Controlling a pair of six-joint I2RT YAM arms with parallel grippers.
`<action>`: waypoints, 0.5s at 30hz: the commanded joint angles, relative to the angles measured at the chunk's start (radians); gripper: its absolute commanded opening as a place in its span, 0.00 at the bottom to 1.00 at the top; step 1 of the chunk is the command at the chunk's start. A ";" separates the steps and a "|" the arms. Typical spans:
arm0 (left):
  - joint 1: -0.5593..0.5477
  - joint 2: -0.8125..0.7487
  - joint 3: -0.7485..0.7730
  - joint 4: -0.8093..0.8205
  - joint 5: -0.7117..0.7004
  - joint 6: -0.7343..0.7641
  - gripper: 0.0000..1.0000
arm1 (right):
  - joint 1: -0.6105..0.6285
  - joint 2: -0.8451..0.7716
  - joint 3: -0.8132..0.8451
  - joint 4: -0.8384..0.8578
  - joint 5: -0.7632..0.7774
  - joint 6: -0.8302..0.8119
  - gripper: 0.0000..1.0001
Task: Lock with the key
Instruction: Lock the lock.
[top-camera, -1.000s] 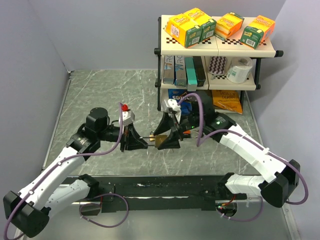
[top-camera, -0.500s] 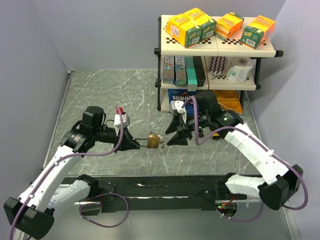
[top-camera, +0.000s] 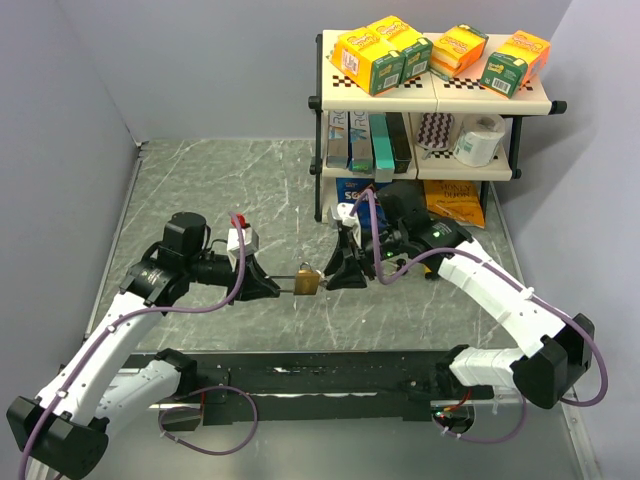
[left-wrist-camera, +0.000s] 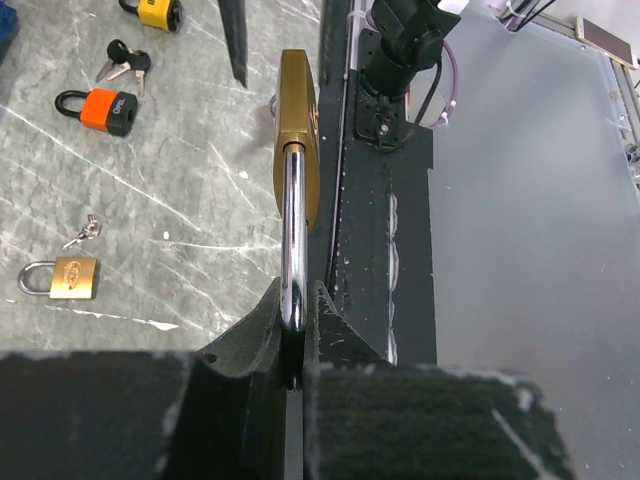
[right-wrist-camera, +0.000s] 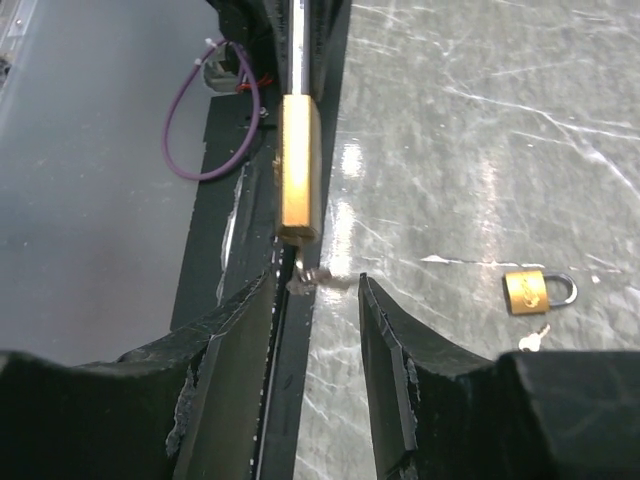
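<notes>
A brass padlock hangs in the air between my two grippers. My left gripper is shut on its steel shackle, and the brass body points away from it. A small key sticks out of the bottom of the padlock body. My right gripper is open, with its fingers on either side of the key's head and not touching it. In the top view the right gripper sits just right of the padlock.
On the table lie an orange padlock with keys, a yellow padlock and a small brass padlock with a key. A stocked shelf stands at the back right. The black base rail runs along the near edge.
A second ago the right gripper was at the padlock; it then backed off to the right and has now moved in to the key again. The left arm drew back slightly, still holding the shackle.
</notes>
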 joint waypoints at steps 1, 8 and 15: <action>0.004 -0.026 0.031 0.087 0.071 -0.001 0.01 | 0.025 0.013 0.035 0.041 -0.024 -0.003 0.47; 0.004 -0.029 0.030 0.060 0.063 0.016 0.01 | 0.034 0.017 0.036 0.001 0.004 -0.046 0.18; 0.007 -0.037 0.021 0.034 0.039 0.029 0.01 | 0.022 -0.002 0.030 -0.067 0.036 -0.104 0.00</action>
